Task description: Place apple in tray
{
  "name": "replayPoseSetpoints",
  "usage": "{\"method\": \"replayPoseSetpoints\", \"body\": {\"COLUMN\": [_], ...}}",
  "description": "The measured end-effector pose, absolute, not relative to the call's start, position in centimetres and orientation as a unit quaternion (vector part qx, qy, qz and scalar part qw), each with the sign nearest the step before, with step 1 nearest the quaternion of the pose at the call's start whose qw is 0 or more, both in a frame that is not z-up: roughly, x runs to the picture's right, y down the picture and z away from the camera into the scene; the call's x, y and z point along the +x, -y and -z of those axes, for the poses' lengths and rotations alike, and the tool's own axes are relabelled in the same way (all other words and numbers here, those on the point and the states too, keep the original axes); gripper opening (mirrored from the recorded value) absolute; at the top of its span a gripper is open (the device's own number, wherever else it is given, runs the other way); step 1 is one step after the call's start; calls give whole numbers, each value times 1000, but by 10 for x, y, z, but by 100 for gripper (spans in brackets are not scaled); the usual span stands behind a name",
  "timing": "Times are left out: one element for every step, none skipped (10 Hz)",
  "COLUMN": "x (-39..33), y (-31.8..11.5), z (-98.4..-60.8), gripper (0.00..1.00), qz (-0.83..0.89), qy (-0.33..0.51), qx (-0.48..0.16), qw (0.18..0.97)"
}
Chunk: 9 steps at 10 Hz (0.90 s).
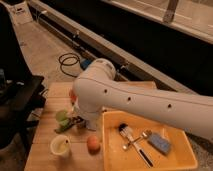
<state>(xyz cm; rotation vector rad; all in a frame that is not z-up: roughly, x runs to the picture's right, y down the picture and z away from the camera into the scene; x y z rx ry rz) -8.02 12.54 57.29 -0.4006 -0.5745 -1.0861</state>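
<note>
1. A white robot arm [130, 100] reaches from the right across a wooden table [44, 131].
2. Its gripper [78, 121] hangs under the arm's end, high above the table. It is mostly hidden, so I cannot tell how far open it is or whether it holds anything.
3. The apple [93, 143] rests on the table, outside the tray [107, 152], just beside its left wall.
4. A pale cup [60, 146] stands left of the apple.
5. The yellow tray holds a brush [125, 131] and a blue sponge [159, 142].
</note>
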Motion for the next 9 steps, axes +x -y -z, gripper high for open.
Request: {"method": "replayPoseSetpoints", "body": {"x": [-83, -88, -93, -93, -98, -100, -111, -115, -119], "y": [-127, -133, -144, -154, -171, -176, -201, -204, -207], "z": [-576, -582, -591, -600, -612, -616, -637, -641, -645], "gripper": [80, 80, 80, 80, 80, 80, 80, 80, 80], "qz": [510, 513, 512, 510, 505, 504, 467, 455, 442], "qy": [266, 265, 270, 273, 282, 285, 305, 308, 308], "qx": [-193, -203, -217, -228, -244, -248, -273, -277, -280], "qw": [795, 791, 786, 783, 778, 777, 784, 789, 794]}}
